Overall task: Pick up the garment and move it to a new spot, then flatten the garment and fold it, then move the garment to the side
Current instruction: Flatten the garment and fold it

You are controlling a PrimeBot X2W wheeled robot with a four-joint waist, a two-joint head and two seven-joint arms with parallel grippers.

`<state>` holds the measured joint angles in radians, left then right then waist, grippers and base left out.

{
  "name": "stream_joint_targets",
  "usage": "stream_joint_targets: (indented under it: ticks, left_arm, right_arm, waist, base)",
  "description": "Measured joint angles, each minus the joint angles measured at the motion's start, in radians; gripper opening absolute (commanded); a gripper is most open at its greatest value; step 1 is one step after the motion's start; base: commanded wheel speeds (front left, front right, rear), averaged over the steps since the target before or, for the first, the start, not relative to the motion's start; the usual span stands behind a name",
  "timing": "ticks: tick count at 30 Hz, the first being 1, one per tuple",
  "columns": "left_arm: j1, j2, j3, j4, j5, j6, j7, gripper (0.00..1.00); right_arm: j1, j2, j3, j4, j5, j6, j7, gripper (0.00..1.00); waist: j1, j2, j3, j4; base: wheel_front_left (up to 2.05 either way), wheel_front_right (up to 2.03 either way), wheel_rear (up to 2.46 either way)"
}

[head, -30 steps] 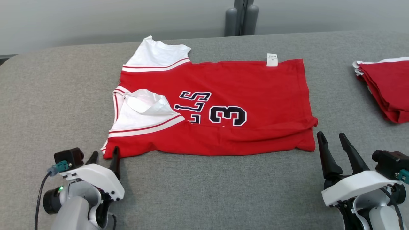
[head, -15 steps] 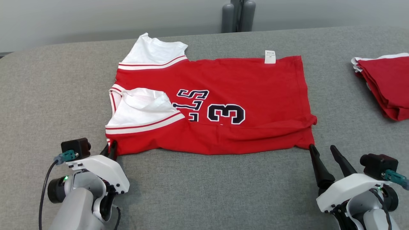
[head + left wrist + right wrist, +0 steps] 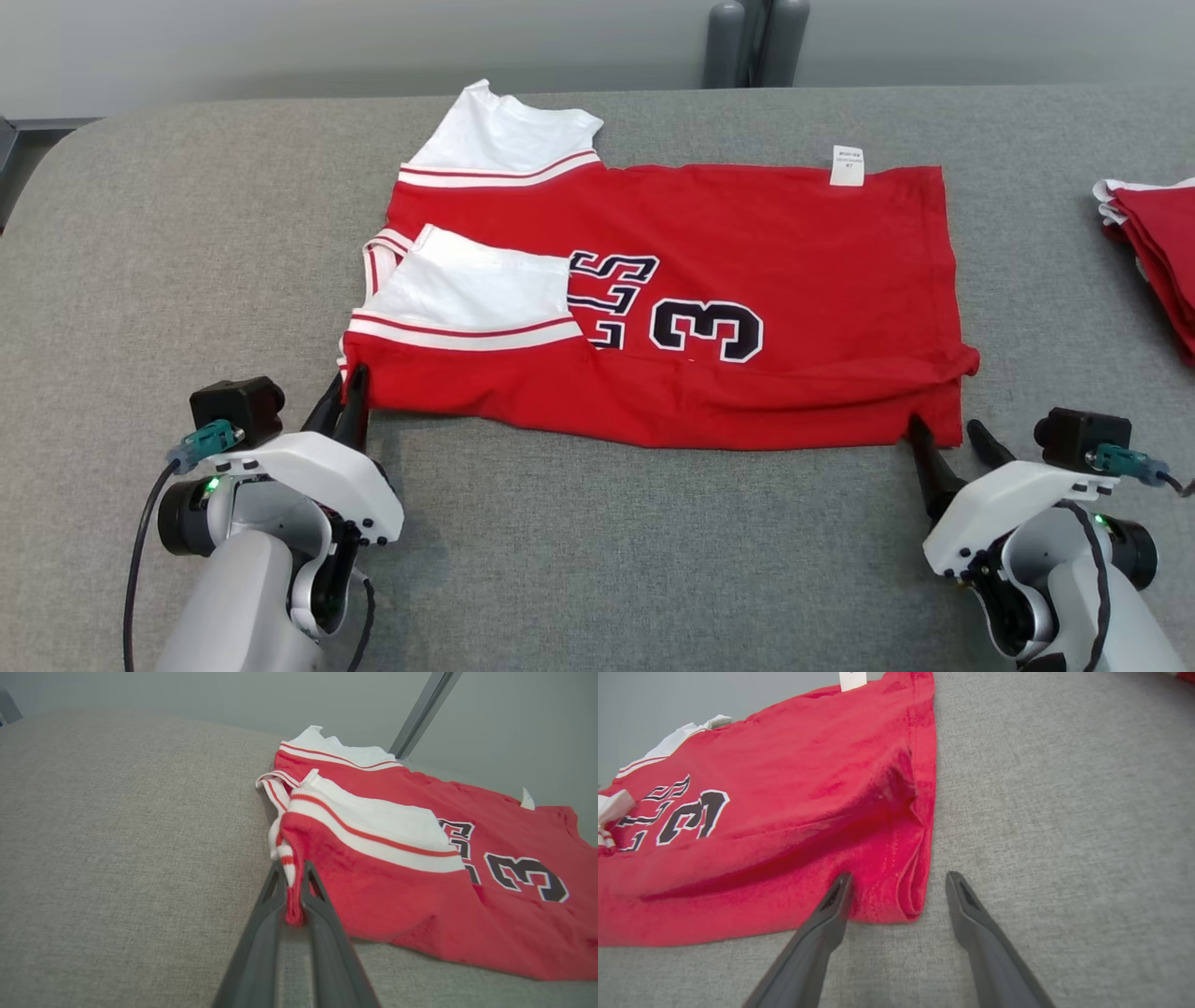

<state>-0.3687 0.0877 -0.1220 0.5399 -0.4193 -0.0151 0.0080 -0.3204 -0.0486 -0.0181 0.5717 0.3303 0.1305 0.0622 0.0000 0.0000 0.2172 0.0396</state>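
Your left claw (image 3: 347,392) is pinching the near left corner of the red and white cloth jersey (image 3: 794,243), which is lying flat on the grey fabric tabletop (image 3: 607,541). Your right claw (image 3: 945,427) is sitting open, one finger on each side of the near right corner.

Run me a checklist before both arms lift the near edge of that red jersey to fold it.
1. Left gripper shut on the near collar-end corner of the red and white number-3 jersey: ok.
2. Right gripper shut on the near hem corner: not ok; its jaws stand open, with the corner between them.
3. Both fabric layers caught in the left grip: cannot tell.
4. Fabric smooth by the near hem corner: not ok; a ridge runs there.
5. Stack of folded red garments apart from the jersey on the grey cloth-covered table: ok.
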Motion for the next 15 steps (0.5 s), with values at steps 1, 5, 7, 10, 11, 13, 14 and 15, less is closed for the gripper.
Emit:
stream_joint_targets:
  ticks: [1, 5, 7, 10, 11, 13, 14, 15]
  left_arm:
    - [0.002, -0.001, -0.001, -0.009, 0.000, 0.002, -0.003, 0.00]
    - [0.021, 0.002, -0.006, -0.030, 0.000, 0.005, -0.015, 0.00]
    - [0.023, 0.005, -0.006, -0.043, 0.000, 0.005, -0.028, 0.00]
    - [0.036, 0.012, -0.004, -0.066, -0.001, 0.004, -0.044, 0.00]
    - [0.041, 0.014, -0.003, -0.076, -0.002, 0.004, -0.049, 0.00]
    - [0.052, 0.018, -0.003, -0.103, -0.002, 0.004, -0.058, 0.00]
    - [0.061, 0.019, -0.002, -0.118, -0.003, 0.004, -0.061, 0.00]
    - [0.072, 0.021, -0.002, -0.136, -0.004, 0.004, -0.061, 0.00]
  right_arm:
    - [-0.011, -0.001, 0.004, 0.015, 0.003, 0.000, 0.001, 0.98]
    - [-0.047, -0.002, 0.015, 0.063, 0.012, 0.000, -0.001, 0.00]
    - [-0.060, -0.002, 0.015, 0.081, 0.015, 0.000, -0.012, 0.00]
    - [-0.065, 0.000, 0.016, 0.085, 0.050, 0.000, -0.025, 0.00]
    - [-0.065, 0.000, 0.017, 0.079, 0.063, 0.000, -0.027, 0.00]
    - [-0.063, 0.000, 0.022, 0.047, 0.099, 0.000, -0.022, 0.00]
    - [-0.057, 0.000, 0.024, 0.022, 0.116, 0.000, -0.014, 0.00]
    - [-0.047, -0.002, 0.027, -0.005, 0.133, 0.000, -0.001, 0.00]
  waist:
    - [0.0000, 0.0000, 0.001, 0.002]
    - [0.0000, 0.0000, 0.001, 0.005]
    - [0.0000, 0.0000, -0.001, 0.005]
    - [0.0000, 0.0000, -0.005, 0.005]
    - [0.0000, 0.0000, -0.007, 0.005]
    - [0.0000, 0.0000, -0.012, 0.006]
    - [0.0000, 0.0000, -0.014, 0.006]
    - [0.0000, 0.0000, -0.017, 0.006]
  base:
    - [0.00, 0.00, 0.00]
    - [0.00, 0.00, 0.00]
    - [0.00, 0.00, 0.00]
    - [0.00, 0.00, 0.00]
    - [0.00, 0.00, 0.00]
    - [0.00, 0.00, 0.00]
    - [0.00, 0.00, 0.00]
    - [0.00, 0.00, 0.00]
